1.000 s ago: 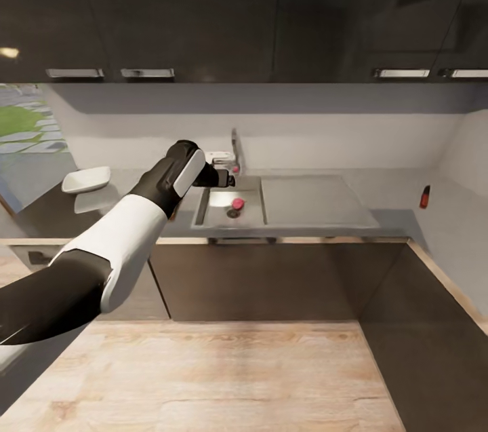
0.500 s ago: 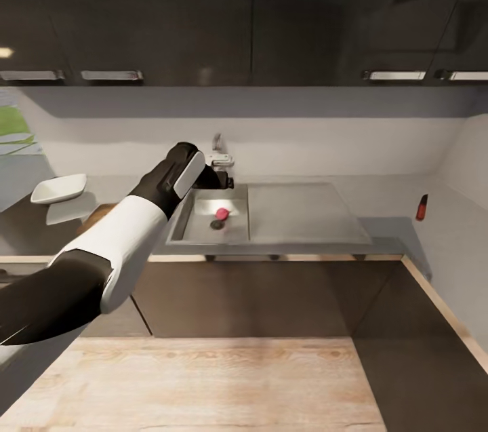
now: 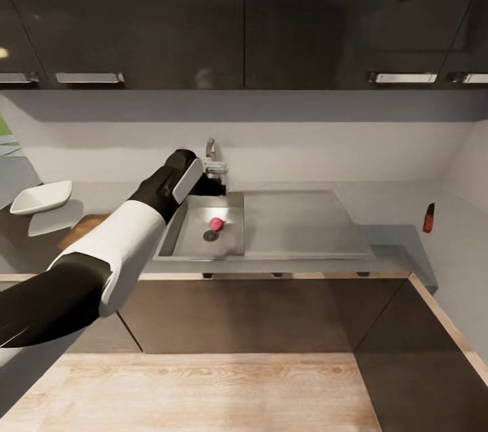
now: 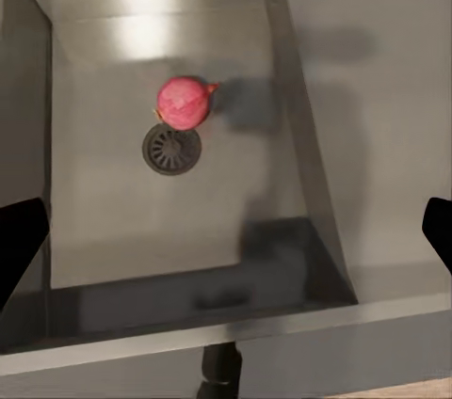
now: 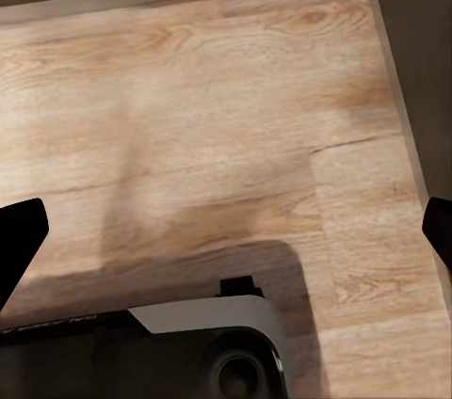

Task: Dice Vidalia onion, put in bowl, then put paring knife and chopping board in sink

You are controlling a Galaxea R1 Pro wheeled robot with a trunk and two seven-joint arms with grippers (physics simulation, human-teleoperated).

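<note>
A pinkish-red Vidalia onion (image 3: 215,223) (image 4: 183,103) lies in the grey steel sink (image 3: 183,245), touching the round drain (image 4: 171,149). My left gripper (image 3: 215,183) (image 4: 226,230) hangs above the basin near the tap (image 3: 211,155), open wide, with the onion ahead of its dark fingertips (image 4: 19,241). The white square bowl (image 3: 42,197) sits on the countertop (image 3: 396,198) at far left. A brown strip of chopping board (image 3: 83,227) shows behind my left forearm. My right gripper (image 5: 226,230) is open over the wooden floor. The paring knife is not identifiable.
The flat draining panel (image 3: 298,222) lies right of the basin. A small dark-red object (image 3: 428,217) stands on the right-hand counter by the wall. Dark upper cabinets (image 3: 244,11) hang overhead. My base (image 5: 217,347) shows below the right gripper.
The camera has moved: sink, bowl and counter have slid left and down in the picture and look a little nearer. The left arm holds its pose, now above the basin's back corner.
</note>
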